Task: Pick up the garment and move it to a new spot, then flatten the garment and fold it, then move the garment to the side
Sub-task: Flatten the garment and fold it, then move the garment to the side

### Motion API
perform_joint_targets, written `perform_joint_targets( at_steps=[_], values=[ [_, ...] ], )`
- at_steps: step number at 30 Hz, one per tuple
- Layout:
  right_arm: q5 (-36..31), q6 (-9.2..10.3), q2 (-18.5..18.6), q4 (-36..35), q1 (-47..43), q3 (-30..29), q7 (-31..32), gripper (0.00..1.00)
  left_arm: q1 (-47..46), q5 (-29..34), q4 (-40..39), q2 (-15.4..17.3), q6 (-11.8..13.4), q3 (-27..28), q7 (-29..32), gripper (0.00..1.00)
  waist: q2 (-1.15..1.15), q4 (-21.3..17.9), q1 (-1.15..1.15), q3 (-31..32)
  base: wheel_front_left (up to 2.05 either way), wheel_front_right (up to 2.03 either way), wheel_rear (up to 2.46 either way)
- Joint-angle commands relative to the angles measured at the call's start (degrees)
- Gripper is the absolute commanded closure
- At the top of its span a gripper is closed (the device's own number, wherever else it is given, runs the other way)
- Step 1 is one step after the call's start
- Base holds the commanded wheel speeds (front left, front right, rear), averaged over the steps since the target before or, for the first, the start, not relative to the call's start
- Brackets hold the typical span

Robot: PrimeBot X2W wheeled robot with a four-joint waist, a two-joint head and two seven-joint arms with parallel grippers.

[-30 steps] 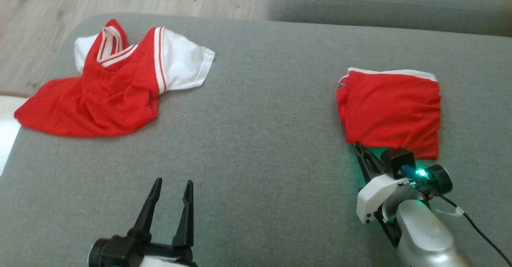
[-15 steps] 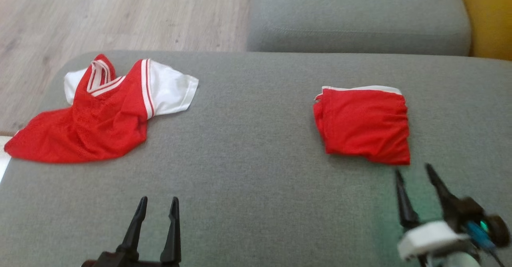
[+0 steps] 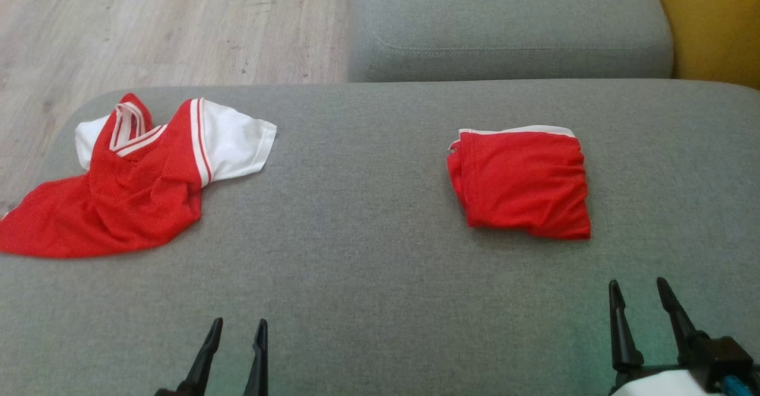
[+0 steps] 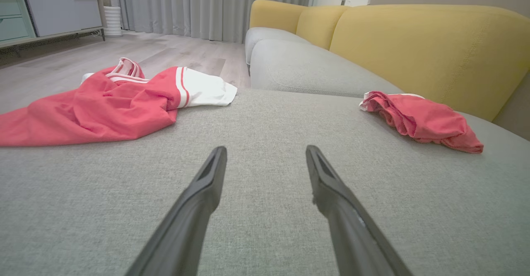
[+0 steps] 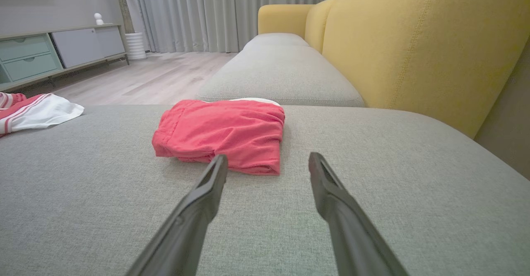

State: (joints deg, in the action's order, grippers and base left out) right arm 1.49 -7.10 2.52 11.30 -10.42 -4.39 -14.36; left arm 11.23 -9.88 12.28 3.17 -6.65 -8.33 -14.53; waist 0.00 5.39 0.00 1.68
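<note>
head view: the folded garment point(image 3: 522, 185), a red bundle with a white strip along its far edge, lies on the right half of the grey seat cushion point(image 3: 368, 265). the right gripper point(image 3: 636, 283) sits near of it, apart from the cloth, its claw wide and holding nothing. the left gripper point(image 3: 240, 322) is at the near edge of the picture, claw also wide and empty. judged from how things lie, the fold is done and the bundle looks set to the side, so this garment's last step seems finished.

the red and white jersey point(image 3: 136, 188) lies rumpled at the far left, one white sleeve spread toward the middle. if work goes on, it is the likely next piece. the left gripper would have to reach far and left, pinch a single layer near the collar or hem, and carry it toward the middle.

edges: the jersey's red hem runs to the left rim of the cushion, with wooden floor point(image 3: 148, 22) beyond, so a careless drag could tip it off. the bare grey stretch between the two garments is broad enough for flattening. a second cushion point(image 3: 504, 22) and the yellow backrest point(image 3: 712, 22) close off the far right, and the bundle stays clear of both.
</note>
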Motion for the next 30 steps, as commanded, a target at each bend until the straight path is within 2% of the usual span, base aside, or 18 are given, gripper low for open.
perform_joint_targets(
  at_steps=[1,8,16,23,27,30],
  values=[
    [-0.19,-0.39,0.43,-1.70,1.44,1.36,-0.63,0.00,-1.77,0.63,-1.41,-0.29,-0.37,2.32,-0.47,0.00,0.00,-0.17,0.00,-0.04,0.00,0.00,0.00],
    [0.27,-0.39,0.38,-1.10,2.07,1.50,-0.63,0.00,-2.06,0.56,-1.03,-0.29,-0.57,2.79,-0.47,0.00,0.00,0.06,0.00,-0.36,0.00,0.00,0.00],
    [6.76,-0.39,0.37,-0.27,5.58,1.13,0.53,0.00,-2.08,-0.08,-1.22,-0.29,-0.66,2.78,-0.47,0.00,0.00,0.48,0.00,-1.18,0.00,0.00,0.00],
    [17.74,-0.39,1.16,-1.60,16.81,-1.29,19.42,0.00,-4.20,-0.30,-1.99,-0.29,-0.72,1.81,-0.47,0.00,0.00,1.34,0.00,-5.41,0.00,0.00,0.00],
    [19.17,-0.39,1.10,2.29,24.44,-5.22,29.98,0.00,-5.94,-0.26,-1.93,-0.29,-0.77,0.39,-0.47,0.00,0.00,2.80,0.00,-8.13,0.00,0.00,0.00],
    [18.24,-0.39,1.05,6.99,29.05,-7.92,35.18,0.00,-7.23,-0.29,-1.46,-0.29,-0.80,-0.48,-0.47,0.00,0.00,4.57,0.00,-9.47,0.00,0.00,0.00]
  ],
)
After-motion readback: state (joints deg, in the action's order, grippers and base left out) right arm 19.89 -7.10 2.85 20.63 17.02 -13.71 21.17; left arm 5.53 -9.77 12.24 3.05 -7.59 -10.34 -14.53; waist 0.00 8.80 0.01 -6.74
